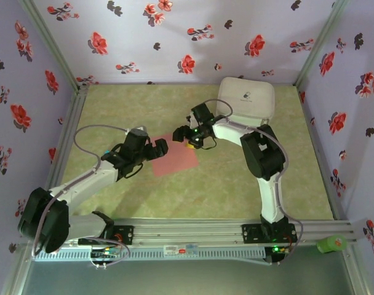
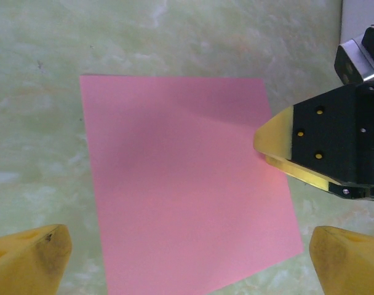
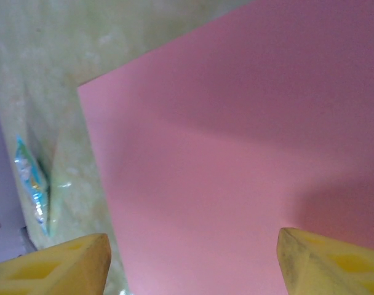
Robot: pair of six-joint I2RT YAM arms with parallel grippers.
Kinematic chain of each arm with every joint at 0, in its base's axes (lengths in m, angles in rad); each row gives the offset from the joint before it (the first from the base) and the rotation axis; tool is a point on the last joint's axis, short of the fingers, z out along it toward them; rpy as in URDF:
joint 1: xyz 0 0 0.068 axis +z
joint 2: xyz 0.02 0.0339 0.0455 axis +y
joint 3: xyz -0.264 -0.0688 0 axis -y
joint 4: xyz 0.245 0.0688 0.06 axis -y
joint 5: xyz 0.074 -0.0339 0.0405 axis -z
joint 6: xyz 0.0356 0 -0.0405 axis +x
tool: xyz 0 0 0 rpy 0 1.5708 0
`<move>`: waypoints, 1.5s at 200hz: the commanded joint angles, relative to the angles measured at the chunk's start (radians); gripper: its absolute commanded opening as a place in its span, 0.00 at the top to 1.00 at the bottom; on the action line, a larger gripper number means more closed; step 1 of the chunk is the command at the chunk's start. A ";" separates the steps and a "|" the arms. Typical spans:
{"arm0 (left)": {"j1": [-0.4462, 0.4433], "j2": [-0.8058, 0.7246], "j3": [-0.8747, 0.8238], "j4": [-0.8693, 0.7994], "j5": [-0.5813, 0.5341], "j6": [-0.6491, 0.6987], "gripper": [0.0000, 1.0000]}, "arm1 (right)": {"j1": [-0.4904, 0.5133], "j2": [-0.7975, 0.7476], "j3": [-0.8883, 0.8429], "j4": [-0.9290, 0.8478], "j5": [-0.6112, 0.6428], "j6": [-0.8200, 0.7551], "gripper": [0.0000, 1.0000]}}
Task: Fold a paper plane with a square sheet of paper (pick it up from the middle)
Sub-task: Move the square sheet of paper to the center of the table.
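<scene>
Two grippers attend one square sheet of paper (image 1: 175, 159), which lies flat and unfolded on the green table (image 1: 236, 184), apart from the white case (image 1: 247, 98). Left gripper (image 1: 159, 147): jaws spread wide, empty, over the sheet's left edge. Right gripper (image 1: 190, 141): jaws apart, grasping nothing, one fingertip (image 2: 274, 137) at the sheet's opposite edge.

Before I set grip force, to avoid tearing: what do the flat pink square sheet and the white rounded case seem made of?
The salmon-pink square sheet looks like thin matte paper: it lies flat, with crisp edges and no glare. The white rounded-square case is probably smooth moulded plastic: soft corners, even surface.
</scene>
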 commanded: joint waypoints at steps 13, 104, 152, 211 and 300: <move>0.008 -0.012 0.038 -0.077 -0.039 0.036 0.00 | 0.008 0.009 0.004 -0.136 0.103 0.021 0.27; 0.005 0.045 0.041 0.040 0.148 0.083 0.11 | 0.036 -0.235 -0.415 0.037 0.156 0.318 0.27; -0.028 0.112 0.067 0.021 0.192 0.034 0.13 | 0.046 -0.350 -0.597 0.241 0.133 0.485 0.25; -0.134 0.310 0.336 -0.330 0.044 -0.028 0.18 | -0.011 -0.503 -0.604 0.188 0.200 0.458 0.24; -0.235 0.626 0.650 -0.609 0.001 -0.065 0.13 | -0.151 -0.764 -0.737 0.235 0.248 0.300 0.17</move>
